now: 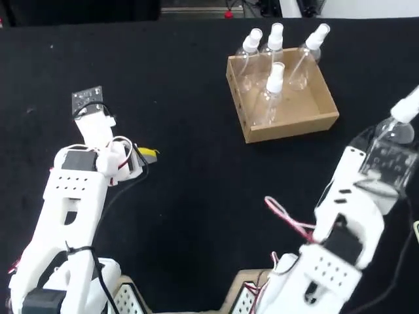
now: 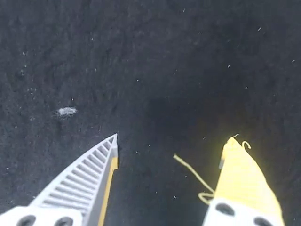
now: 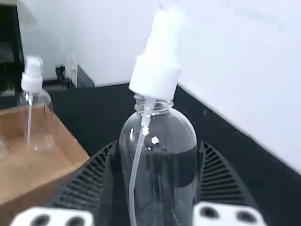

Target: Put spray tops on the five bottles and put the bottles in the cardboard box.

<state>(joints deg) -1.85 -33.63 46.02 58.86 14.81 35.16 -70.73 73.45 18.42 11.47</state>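
Currently, item one on my screen is the fifth bottle [image 3: 159,141]: clear plastic, rounded shoulders, cylindrical body, a thin dip tube running down inside it. Its white spray top [image 3: 157,61] is seated on the neck, a ribbed collar under a narrower nozzle head. The right gripper [image 3: 157,153] pinches this bottle around its body, one black ribbed finger [image 3: 89,181] pressed against each side. From above I see the same bottle [image 1: 395,134] off the box's right-hand side, apart from it, near the table's edge. Item two is the cardboard box [image 1: 288,127]: shallow, square, open-topped, plain brown walls. Four capped bottles stand in it, three along the far wall [image 1: 245,65] [image 1: 270,51] [image 1: 302,65] and one [image 1: 268,101] nearer the front, all clear with white sprayers. The right wrist camera catches one of these [image 3: 33,113] and a stretch of brown box floor [image 3: 28,169]. Item three is the left gripper [image 2: 174,139], spread wide and holding nothing: one finger white and ridged [image 2: 89,174], the other wrapped in yellow tape [image 2: 242,172] with a loose yellow thread [image 2: 193,174] trailing off it. It hangs over the table [image 1: 183,131], a matte black cloth with a fine nap, speckled with pale lint [image 2: 66,111].
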